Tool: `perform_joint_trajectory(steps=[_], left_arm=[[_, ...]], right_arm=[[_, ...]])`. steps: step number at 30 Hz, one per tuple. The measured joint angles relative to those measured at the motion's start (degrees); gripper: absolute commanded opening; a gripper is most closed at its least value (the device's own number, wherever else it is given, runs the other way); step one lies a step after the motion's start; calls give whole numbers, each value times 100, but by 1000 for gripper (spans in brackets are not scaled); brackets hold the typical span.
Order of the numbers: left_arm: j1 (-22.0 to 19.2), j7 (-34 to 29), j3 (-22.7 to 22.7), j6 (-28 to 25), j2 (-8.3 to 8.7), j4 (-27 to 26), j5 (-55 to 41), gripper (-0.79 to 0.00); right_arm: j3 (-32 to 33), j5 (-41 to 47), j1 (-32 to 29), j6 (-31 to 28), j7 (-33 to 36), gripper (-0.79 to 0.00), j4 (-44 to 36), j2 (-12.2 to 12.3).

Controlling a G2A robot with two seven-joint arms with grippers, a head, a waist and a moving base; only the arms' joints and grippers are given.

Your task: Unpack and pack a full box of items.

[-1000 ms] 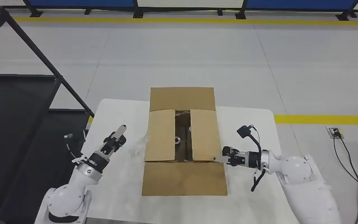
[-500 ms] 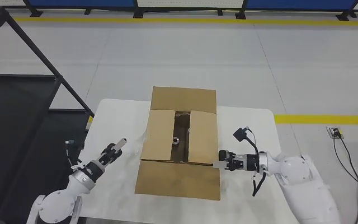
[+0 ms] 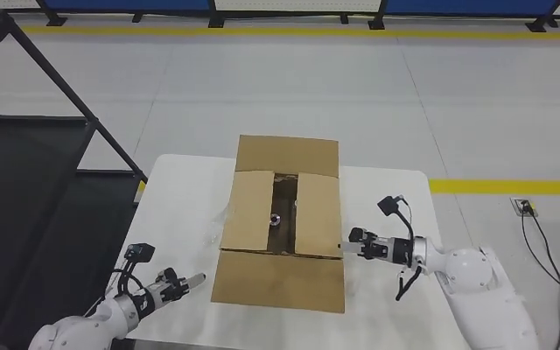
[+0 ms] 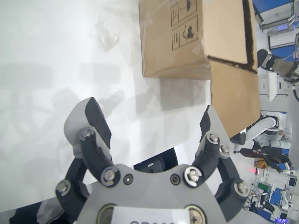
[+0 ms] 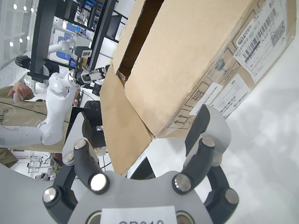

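The cardboard box (image 5: 198, 54) stands in the middle of the table (image 3: 179, 197). Its far flap (image 3: 286, 153) and near flap (image 3: 278, 282) are folded outward, while the left inner flap (image 3: 248, 210) and right inner flap (image 3: 318, 210) lie over the top with a dark gap (image 3: 285, 210) between them. That gap runs straight away from the robot, and a small round silvery item shows below it.

The right gripper (image 3: 344, 248) sits at the box's right front corner, just where the right inner flap meets the near flap. Its fingers are spread: one pad (image 5: 198, 127) is beside the box's right wall and the other is in plain view beyond the near flap's edge. It grips nothing that can be seen. The left gripper (image 4: 151, 122) hangs off the near flap's left front corner, apart from the box, wide open and empty. A scrap of clear film (image 4: 106, 37) lies beside the box's left wall.

Judged from this, the right arm is the nearer one to swing its inner flap outward, away from the gap. The left arm would need to come in toward the box's left wall before the left inner flap is within reach.
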Motion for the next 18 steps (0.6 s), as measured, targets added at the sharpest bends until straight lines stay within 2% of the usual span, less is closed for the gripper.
perform_joint_trajectory(steps=[5, 9, 18], left_arm=[[-197, -133, 310, -67, 24, 86, 91, 0], [-374, -230, 581, -147, 34, 187, 58, 0], [-469, -131, 639, -197, 64, 181, -528, 0]], right_arm=[[150, 312, -23, -193, -87, 0, 192, 49], [128, 382, 72, -180, -465, 0, 376, 45], [-543, -2, 991, 346, -1672, 0, 1321, -132]])
